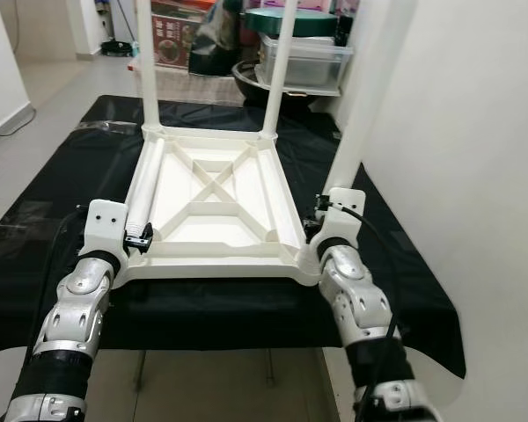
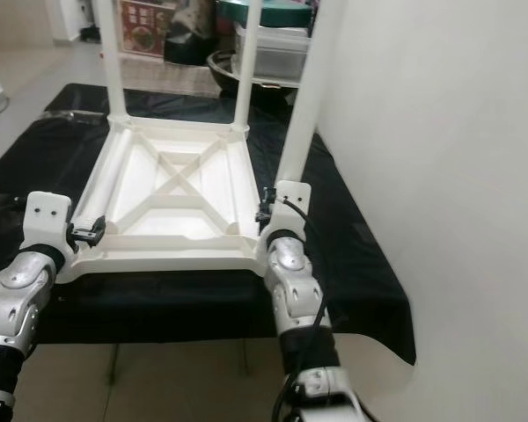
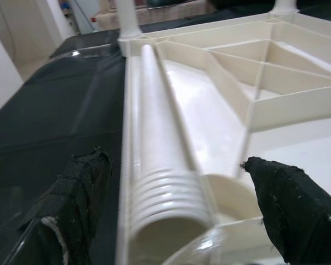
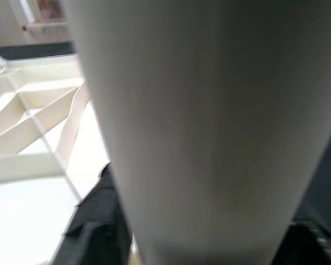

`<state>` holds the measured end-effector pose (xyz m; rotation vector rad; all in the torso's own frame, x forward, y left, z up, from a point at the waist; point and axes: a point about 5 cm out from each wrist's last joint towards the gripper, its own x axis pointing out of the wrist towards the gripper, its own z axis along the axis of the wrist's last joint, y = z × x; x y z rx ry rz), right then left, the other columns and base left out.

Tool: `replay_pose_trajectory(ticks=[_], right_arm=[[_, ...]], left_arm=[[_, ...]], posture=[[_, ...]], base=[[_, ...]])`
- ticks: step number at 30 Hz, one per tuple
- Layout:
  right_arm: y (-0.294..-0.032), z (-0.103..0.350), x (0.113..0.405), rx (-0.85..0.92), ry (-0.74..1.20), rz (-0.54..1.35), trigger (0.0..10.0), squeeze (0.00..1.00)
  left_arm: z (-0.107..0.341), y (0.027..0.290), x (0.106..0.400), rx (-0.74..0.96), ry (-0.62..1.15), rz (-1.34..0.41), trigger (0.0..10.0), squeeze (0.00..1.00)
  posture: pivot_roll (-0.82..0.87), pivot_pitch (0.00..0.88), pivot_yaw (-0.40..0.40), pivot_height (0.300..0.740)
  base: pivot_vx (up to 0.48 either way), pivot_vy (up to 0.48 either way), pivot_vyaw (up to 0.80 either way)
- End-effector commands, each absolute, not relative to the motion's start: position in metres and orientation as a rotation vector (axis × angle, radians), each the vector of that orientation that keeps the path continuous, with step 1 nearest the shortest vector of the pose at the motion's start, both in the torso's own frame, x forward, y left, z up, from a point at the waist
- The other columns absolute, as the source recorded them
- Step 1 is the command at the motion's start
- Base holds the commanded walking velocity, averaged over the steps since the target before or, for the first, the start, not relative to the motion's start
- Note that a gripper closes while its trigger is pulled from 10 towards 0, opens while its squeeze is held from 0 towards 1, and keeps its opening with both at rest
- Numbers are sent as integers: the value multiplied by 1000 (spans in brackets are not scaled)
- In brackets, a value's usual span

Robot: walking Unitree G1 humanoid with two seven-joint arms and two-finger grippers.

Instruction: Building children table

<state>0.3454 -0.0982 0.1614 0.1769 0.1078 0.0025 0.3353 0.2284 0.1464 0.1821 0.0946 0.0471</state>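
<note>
Your tabletop [image 1: 213, 204] lies upside down on the black sheet [image 1: 53, 220], ribs up. Near edge: your left gripper [image 3: 171, 215] at its near-left corner, fingers spread wide either side of the loose leg's [image 1: 146, 180] threaded end, not clamped. Your right gripper [image 1: 317, 224] at the near-right corner, fingers round the upright near-right leg [image 1: 356, 123]; grip appears closed on it. Far edge: two more legs [image 1: 279, 66] standing upright in the far corners. Beyond tabletop: storage boxes [image 1: 304, 57].
</note>
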Motion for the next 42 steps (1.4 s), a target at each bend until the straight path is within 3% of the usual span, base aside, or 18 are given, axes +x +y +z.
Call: replay_pose_trajectory(ticks=[1,2,4,5,9,14,21,22,23,25,26,28,30,32,34,36,39,42], right_arm=[[-92,166,340,187,102,91,10000,1000],[-92,166,340,187,102,91,10000,1000],[-97,173,340,181,64,128,10000,886],[-100,179,339,177,37,151,10000,0],[-111,203,323,113,-131,606,10000,0],[-111,196,309,13,-125,872,10000,0],[-100,176,309,-44,-56,958,9529,0],[-96,170,313,-62,-36,966,8039,0],[-92,166,317,-78,-20,968,4510,0],[-91,165,320,-86,-13,974,4510,0],[-92,164,324,-84,-3,964,0,0],[-93,164,326,-79,3,960,0,0],[-106,161,340,-73,49,801,0,0],[-106,161,340,-73,49,801,0,0],[-130,152,357,-48,125,441,0,0],[-130,152,357,-48,125,441,0,0],[-151,144,359,-20,172,70,0,0],[-150,143,355,12,178,-45,0,0]], left_arm=[[143,227,336,182,106,45,10000,0],[143,227,336,182,106,45,10000,0],[143,227,336,181,107,44,10000,0],[142,227,335,181,107,43,10000,0],[141,226,335,181,110,36,10000,0],[141,225,337,184,111,31,10000,0],[143,222,338,180,103,32,10000,0],[143,222,336,179,100,34,10000,0],[143,225,334,182,102,41,10000,0],[142,228,333,185,104,46,10000,0],[143,231,332,188,105,51,10000,0],[143,233,332,190,105,54,10000,0],[145,235,333,195,101,57,10000,0],[145,235,333,195,101,57,10000,0],[145,233,334,194,100,56,10000,0],[145,233,334,194,100,56,10000,0],[144,230,333,190,102,51,10000,0],[143,229,333,188,104,49,10000,0]], posture=[[132,0,-120,740],[132,0,-120,740],[127,0,-117,740],[127,0,-117,740],[121,0,-112,740],[119,0,-115,740],[149,0,-131,740],[163,0,-135,740],[166,0,-136,740],[166,0,-136,740],[169,0,-137,740],[170,0,-137,740],[165,0,-137,740],[165,0,-137,740],[160,0,-133,740],[160,0,-133,740],[155,0,-133,740],[153,0,-134,740]], base=[[0,0,0],[0,0,0],[0,0,0],[0,0,0],[0,0,0],[0,0,0],[0,0,0],[0,0,0],[0,0,0],[0,0,0],[0,0,0],[0,0,0],[0,0,0],[0,0,0],[0,0,0],[0,0,0],[0,0,0],[0,0,0]])
